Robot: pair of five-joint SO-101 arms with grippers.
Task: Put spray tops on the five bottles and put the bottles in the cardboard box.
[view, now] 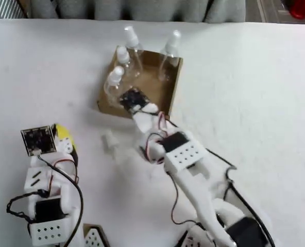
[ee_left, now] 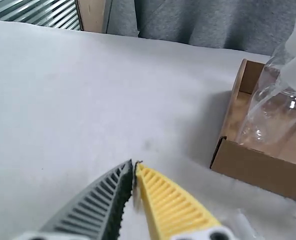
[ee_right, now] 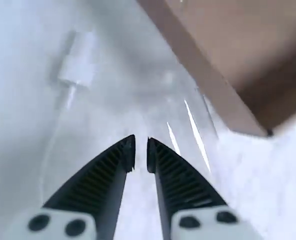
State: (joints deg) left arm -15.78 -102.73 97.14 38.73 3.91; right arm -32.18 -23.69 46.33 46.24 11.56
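Right gripper jaws: black and ridged, almost together, with only a thin slit between the tips. Nothing can be seen clamped in them.
Right gripper place: low over the table, just at the near wall of the box, its arm stretched forward from the near edge.
Left gripper jaws: one grey, one yellow, tips meeting, holding nothing.
Left gripper place: over bare table, well apart from the box, pointing toward the far edge.
Lying bottle: a transparent plastic bottle lies on its side just beyond the right tips, alongside the box's outer wall.
Loose top: a white spray top with a thin dip tube lies flat on the table outside the box, near the lying bottle but apart from it.
Box: a brown open cardboard box stands toward the far middle of the table.
Bottles in box: four clear plastic bottles with white spray tops stand upright inside.
Table: white surface.
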